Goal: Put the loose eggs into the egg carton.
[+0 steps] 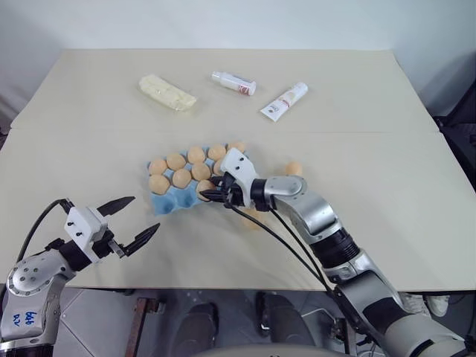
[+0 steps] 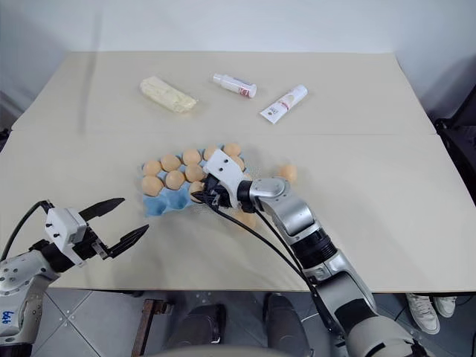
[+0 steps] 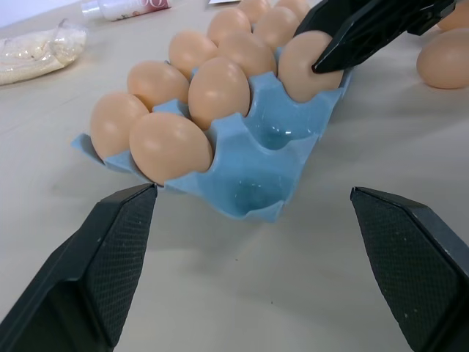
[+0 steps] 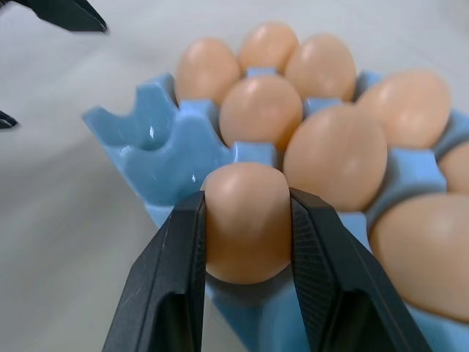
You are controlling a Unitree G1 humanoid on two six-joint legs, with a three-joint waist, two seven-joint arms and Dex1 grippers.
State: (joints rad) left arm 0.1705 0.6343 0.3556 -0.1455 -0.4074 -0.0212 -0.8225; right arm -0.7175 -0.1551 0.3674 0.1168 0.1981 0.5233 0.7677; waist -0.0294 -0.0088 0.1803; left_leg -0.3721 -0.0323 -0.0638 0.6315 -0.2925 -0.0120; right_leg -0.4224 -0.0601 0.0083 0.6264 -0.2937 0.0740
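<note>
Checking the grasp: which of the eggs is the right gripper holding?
The egg pinched between the right gripper's black fingers, at the egg carton's near row beside the empty cups.

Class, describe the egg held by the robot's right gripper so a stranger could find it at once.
Find the light blue moulded egg carton mid-table. At its near row, beside two empty cups, one pale orange-tan egg sits pinched between the right gripper's black fingers; no other egg is gripped.

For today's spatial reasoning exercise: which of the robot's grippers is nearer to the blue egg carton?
Right. The right gripper is at the egg carton, shut on an egg over it; the left gripper hangs open, short of its near end.
</note>
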